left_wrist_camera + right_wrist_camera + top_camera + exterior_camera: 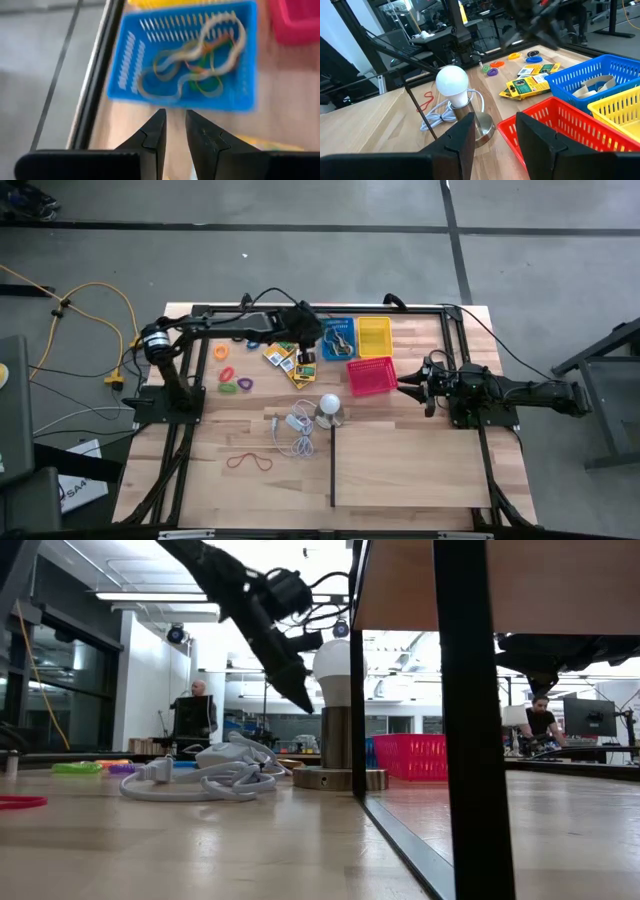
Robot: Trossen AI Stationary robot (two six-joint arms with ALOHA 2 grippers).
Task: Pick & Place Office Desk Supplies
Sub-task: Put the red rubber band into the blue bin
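Observation:
My left gripper (304,348) (175,114) hangs above the table just left of the blue basket (125,75) and over the yellow-and-green packets (290,363) (527,86). Its fingers stand a narrow gap apart with nothing between them. Tan, green and orange rubber bands (195,65) lie inside that basket. Coloured rings (232,378) (495,65) lie flat on the wood left of the packets. A red rubber band (248,462) (15,802) lies near the table's near edge. My right gripper (410,385) (495,125) waits open to the right of the red basket (371,376).
A yellow basket (374,335) sits right of the blue one. The white bulb on its silvery base (330,408) (335,720) and the coiled white cord (295,430) stand mid-table. A thin black upright frame (465,720) borders a lighter board (410,465). People show in the room behind.

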